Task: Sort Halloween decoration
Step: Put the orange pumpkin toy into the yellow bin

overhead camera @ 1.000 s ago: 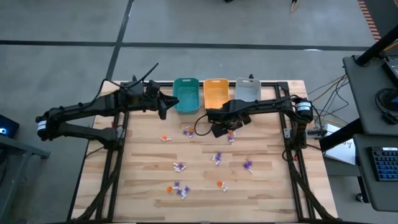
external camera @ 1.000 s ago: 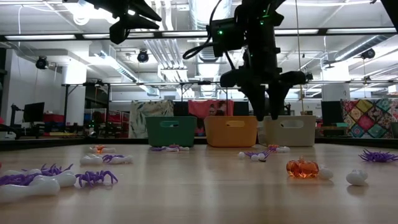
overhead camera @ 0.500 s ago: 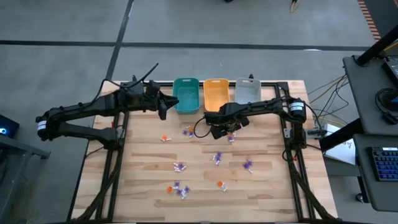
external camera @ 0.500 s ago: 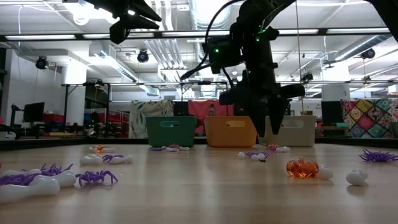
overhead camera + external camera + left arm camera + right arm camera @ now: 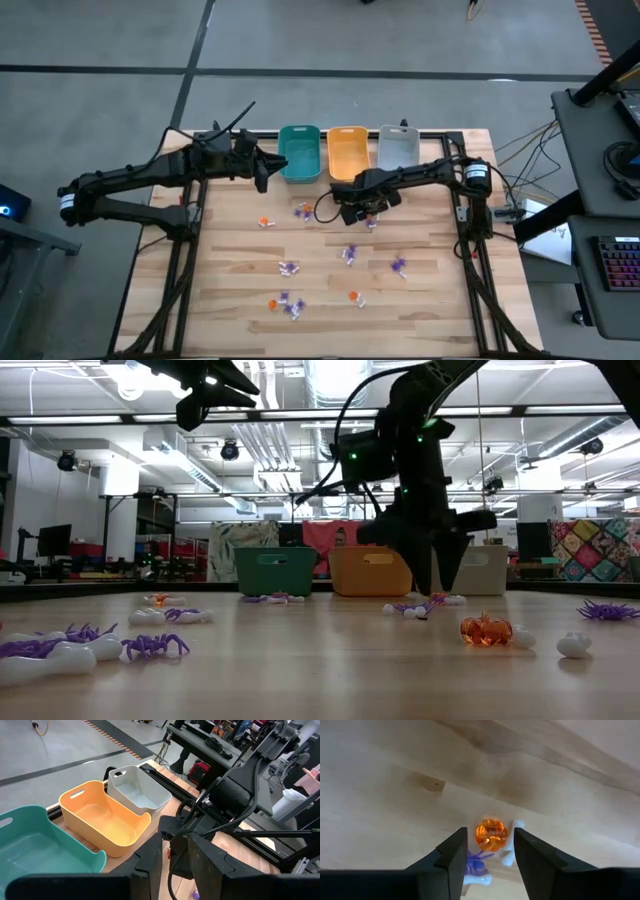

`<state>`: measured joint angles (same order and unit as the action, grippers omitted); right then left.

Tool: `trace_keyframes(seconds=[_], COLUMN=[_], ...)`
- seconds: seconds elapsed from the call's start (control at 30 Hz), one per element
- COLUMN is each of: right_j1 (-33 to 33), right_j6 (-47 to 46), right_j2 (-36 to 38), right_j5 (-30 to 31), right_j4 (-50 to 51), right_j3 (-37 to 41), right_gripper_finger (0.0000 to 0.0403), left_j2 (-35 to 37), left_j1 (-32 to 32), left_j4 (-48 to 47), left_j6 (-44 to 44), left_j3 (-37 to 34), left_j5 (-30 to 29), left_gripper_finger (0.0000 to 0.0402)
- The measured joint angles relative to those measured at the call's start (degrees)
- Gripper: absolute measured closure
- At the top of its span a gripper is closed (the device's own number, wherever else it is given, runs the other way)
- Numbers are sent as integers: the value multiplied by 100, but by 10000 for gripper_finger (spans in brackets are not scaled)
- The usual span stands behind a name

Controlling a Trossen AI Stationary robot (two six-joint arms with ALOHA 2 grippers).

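Lower than a second ago, the right pincer [image 5: 490, 854] hangs just above the surface [image 5: 440, 300], fingers spread astride an orange pumpkin trinket [image 5: 491, 834] lying with a purple spider [image 5: 476, 863] and white bone [image 5: 512, 851]. Other trinkets [image 5: 288, 268] lie scattered. Left pincer [image 5: 174, 861], slightly parted and empty, hovers by the teal bin [image 5: 299, 153].

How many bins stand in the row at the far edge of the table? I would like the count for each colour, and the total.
teal bin: 1
orange bin: 1
grey bin: 1
Total: 3
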<state>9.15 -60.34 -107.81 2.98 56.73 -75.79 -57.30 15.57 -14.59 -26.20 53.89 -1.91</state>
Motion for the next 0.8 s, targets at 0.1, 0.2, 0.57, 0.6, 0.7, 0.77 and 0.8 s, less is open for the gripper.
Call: trace_keyframes(seconds=[0.1,0.2,0.57,0.6,0.7,0.77,0.8], right_j1=[0,0,0,0,0,0,0], right_j6=[-41,-43,-47,-6,185,281,336], right_j2=[0,0,0,0,0,13,22], right_j5=[-5,-4,-63,-64,-63,-62,-63], right_j4=[-67,-140,-683,-673,-671,-650,-627], right_j3=[72,103,122,122,122,117,97], right_gripper_finger=[258,263,291,294,299,300,298], left_j2=[0,0,0,0,0,0,0], left_j1=[-1,0,0,0,-2,0,0], left_j4=[-1,-2,-2,-2,-2,-2,-2], left_j6=[0,0,2,2,2,2,2], left_j3=[0,0,0,0,-2,-2,-2], left_j5=[0,0,0,0,0,0,-2], left_gripper_finger=[324,324,324,324,324,324,324])
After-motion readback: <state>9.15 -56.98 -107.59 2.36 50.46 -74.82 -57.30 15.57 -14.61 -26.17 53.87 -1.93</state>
